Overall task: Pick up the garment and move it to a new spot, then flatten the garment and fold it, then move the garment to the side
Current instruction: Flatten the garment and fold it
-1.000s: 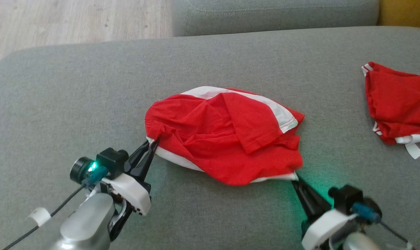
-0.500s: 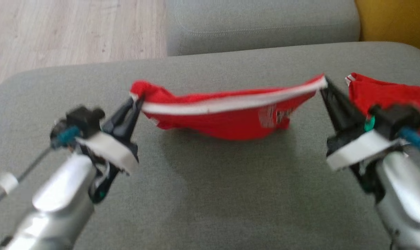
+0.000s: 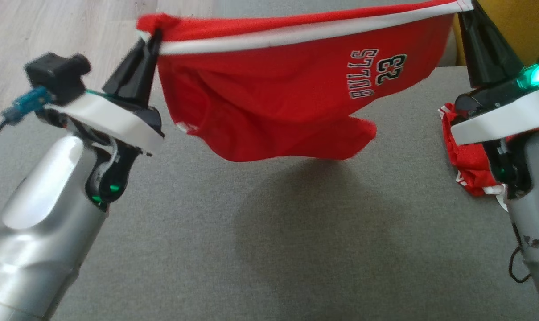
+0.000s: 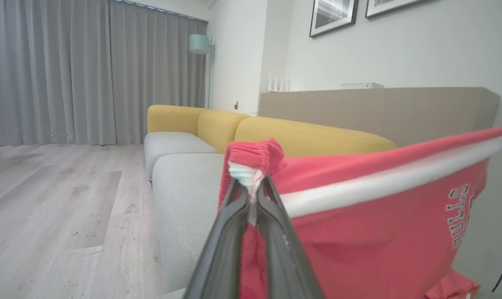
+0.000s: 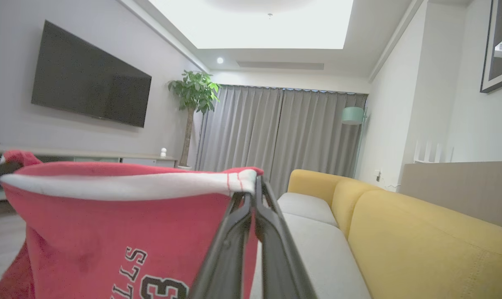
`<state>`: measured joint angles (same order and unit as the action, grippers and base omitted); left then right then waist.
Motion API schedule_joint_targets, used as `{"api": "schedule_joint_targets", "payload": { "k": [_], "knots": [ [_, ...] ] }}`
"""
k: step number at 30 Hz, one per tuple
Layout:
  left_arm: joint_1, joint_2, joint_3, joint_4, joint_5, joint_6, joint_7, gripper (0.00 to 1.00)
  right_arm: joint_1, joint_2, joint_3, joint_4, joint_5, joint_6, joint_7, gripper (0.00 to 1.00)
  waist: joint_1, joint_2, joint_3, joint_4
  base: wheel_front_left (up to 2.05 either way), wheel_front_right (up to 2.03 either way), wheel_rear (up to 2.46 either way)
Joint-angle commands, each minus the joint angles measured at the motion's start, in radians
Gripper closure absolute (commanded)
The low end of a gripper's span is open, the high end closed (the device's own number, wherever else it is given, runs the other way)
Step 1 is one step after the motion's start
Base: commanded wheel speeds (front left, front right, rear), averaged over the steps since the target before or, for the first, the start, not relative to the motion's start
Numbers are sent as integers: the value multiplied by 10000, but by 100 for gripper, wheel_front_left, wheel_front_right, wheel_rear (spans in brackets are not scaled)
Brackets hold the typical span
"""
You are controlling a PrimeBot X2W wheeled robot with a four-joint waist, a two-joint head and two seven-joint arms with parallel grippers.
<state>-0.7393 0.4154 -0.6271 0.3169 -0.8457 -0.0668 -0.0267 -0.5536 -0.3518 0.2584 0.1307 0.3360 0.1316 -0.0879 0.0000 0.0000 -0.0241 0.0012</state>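
The garment (image 3: pixel 273 102) is a pair of red shorts with a white stripe and "BULLS 23" printed on it. It hangs stretched in the air above the grey sofa seat (image 3: pixel 269 232), held by two corners. My left gripper (image 3: pixel 153 35) is shut on its left corner, at the elastic waistband (image 4: pixel 251 162). At the other end, my right gripper (image 3: pixel 467 6) is shut on the white-edged right corner (image 5: pixel 242 180). The cloth (image 5: pixel 109 220) sags between them, its lower edge clear of the seat.
A second red garment (image 3: pixel 467 156) lies folded on the seat at the right, partly behind my right arm. Wooden floor (image 3: pixel 51 31) lies beyond the seat's far left edge. A yellow sofa back (image 5: pixel 421 236) runs along the right.
Both grippers have lifted the garment off the seat and pulled it taut between them; it now hangs high with the print showing. The head camera has shifted too.
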Motion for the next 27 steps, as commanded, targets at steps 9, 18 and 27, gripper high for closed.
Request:
{"api": "schedule_joint_targets", "payload": {
  "k": [9,18,27],
  "knots": [
    [16,649,661,-1136,-401,421,283,100,229,512,-772,-666,-1249,-9,1033,100,0,0,553,-96,0,0,0],
    [-2143,673,975,68,-799,190,1411,100,-2461,350,75,511,-1085,-9,1574,100,0,0,2617,-342,0,0,0],
    [-6634,351,1385,3158,153,-89,502,100,-7633,620,248,4614,-1932,-9,-14,100,0,0,5000,-520,0,0,0]
  ]
}}
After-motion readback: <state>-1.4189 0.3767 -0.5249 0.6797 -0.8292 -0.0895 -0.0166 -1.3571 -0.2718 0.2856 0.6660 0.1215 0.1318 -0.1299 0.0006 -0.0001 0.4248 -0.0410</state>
